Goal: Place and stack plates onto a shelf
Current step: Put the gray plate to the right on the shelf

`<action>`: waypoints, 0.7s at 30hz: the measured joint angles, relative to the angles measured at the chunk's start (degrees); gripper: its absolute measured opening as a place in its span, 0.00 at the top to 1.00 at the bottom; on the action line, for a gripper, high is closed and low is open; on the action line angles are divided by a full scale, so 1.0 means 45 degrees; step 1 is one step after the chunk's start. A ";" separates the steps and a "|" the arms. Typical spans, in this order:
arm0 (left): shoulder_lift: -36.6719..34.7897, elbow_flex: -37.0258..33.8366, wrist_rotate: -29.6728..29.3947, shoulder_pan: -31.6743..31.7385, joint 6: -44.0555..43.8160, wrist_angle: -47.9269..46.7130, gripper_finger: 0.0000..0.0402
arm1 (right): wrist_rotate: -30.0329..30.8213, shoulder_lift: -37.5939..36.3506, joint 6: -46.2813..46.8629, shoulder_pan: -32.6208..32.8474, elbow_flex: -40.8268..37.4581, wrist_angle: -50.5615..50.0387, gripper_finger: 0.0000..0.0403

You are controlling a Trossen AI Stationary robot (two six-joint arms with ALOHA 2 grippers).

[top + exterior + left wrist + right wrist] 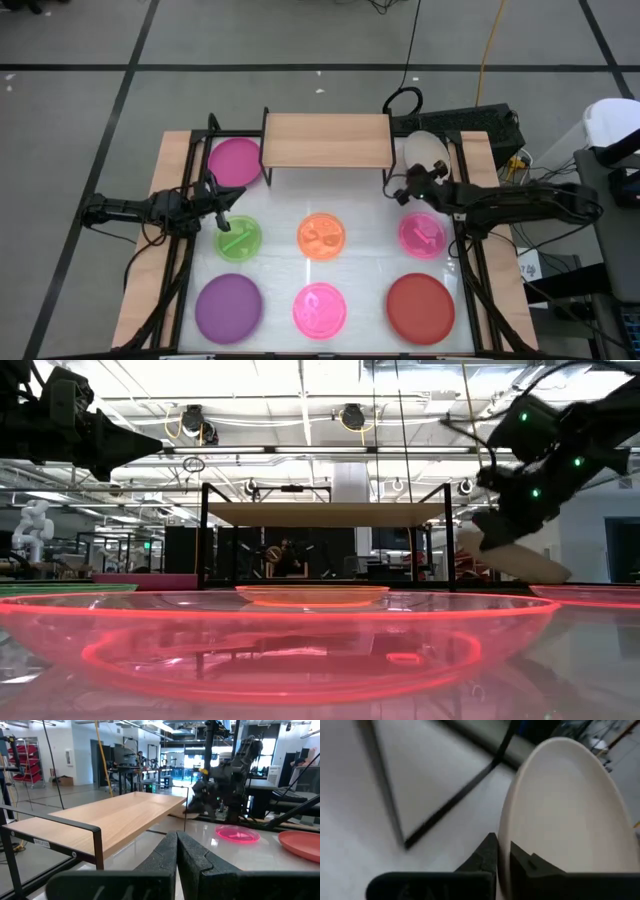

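The light-wood shelf [325,140] stands on black legs at the table's far middle. My right gripper [408,192] is by its right end, shut on the beige plate [425,150], which shows large in the right wrist view [565,810]. My left gripper [228,200] hovers shut between the magenta plate [234,160] and the green plate [238,239], touching nothing; its fingers [176,850] lie together, pointing toward the shelf [115,817]. The orange plate [322,235], two pink plates [422,234] [320,308], purple plate [228,306] and red plate [421,307] lie flat on the table. My right gripper [504,851] pinches the beige plate's rim [505,837] at its near edge, one finger on the hollow face and one on the underside. The fingers come from the table's right, slanting downward. In the low view the plate [515,557] is tilted and seems lifted clear of the table.
The white tabletop [370,275] has a wooden border and black frame rails at left and right. Cables and a dark box [470,125] lie behind the right far corner. The shelf top [300,150] carries nothing.
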 joint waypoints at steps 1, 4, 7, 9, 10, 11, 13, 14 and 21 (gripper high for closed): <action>-0.0002 0.0000 0.0000 0.0000 0.0000 0.0000 0.98 | 0.0220 -0.0353 0.0001 0.0000 0.0089 0.0000 0.99; 0.0000 0.0000 0.0000 0.0002 -0.0002 0.0000 0.98 | 0.1084 -0.1444 -0.0638 0.0000 0.0297 0.0568 1.00; -0.0002 0.0000 -0.0001 0.0001 0.0000 0.0000 0.98 | 0.1315 -0.2418 -0.2212 0.0000 0.0309 0.2871 1.00; 0.0003 0.0000 0.0000 0.0001 0.0000 0.0000 0.98 | 0.0512 -0.2842 -0.3435 0.0000 0.0322 0.5175 1.00; 0.0003 0.0000 -0.0003 0.0001 0.0000 0.0000 0.98 | -0.0119 -0.2954 -0.3926 0.0000 0.0333 0.6389 1.00; -0.0001 0.0000 0.0000 -0.0001 0.0000 0.0000 0.98 | -0.0667 -0.3004 -0.4241 0.0000 0.0403 0.7414 1.00; 0.0003 0.0000 -0.0004 0.0003 -0.0004 0.0000 0.98 | -0.1349 -0.2995 -0.4455 0.0000 0.0858 0.8179 1.00; 0.0000 0.0000 -0.0002 -0.0002 -0.0003 0.0000 0.98 | -0.1533 -0.2943 -0.4466 0.0000 0.1257 0.7953 1.00; -0.0001 0.0001 -0.0003 -0.0002 0.0000 0.0000 0.98 | -0.3733 -0.0859 -0.5220 -0.0010 0.4895 0.5207 1.00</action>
